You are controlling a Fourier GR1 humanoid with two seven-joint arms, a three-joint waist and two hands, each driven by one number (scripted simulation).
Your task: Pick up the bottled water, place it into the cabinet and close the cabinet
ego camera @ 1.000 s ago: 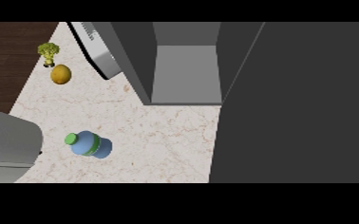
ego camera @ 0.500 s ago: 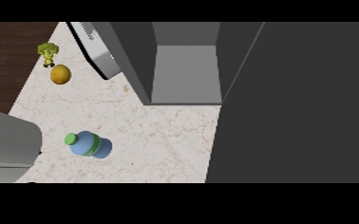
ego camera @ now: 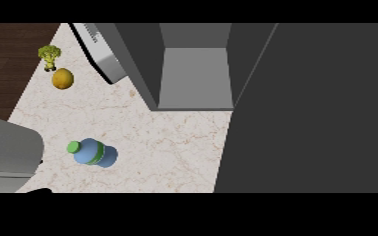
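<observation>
Step in hand, by judgement: the approach, with no grasp made yet.

Nearest, at 8 o'clock: grey rounded object at the view's edge. Of the left robot hand [ego camera: 38,191], only a black sliver at the lower edge, so apart or together cannot be told. Right robot hand out of view.

Just toward 3 o'clock of the grey object: bottled water [ego camera: 92,153], blue with a green cap, apparently upright on the marbled bench [ego camera: 170,155], touched by nothing.

Next move, by judgement: bringing a robot hand to the bottle's side and closing round the body, then carrying it toward 12 o'clock.

Farther, at 12 o'clock: cabinet [ego camera: 196,77], open, with a bare grey floor and nothing visible within. Dark door panel [ego camera: 303,110] filling 3 o'clock.

Farthest, at 10 o'clock: yellow-orange fruit [ego camera: 63,78], then broccoli [ego camera: 49,55], both well apart from the bottle.
</observation>
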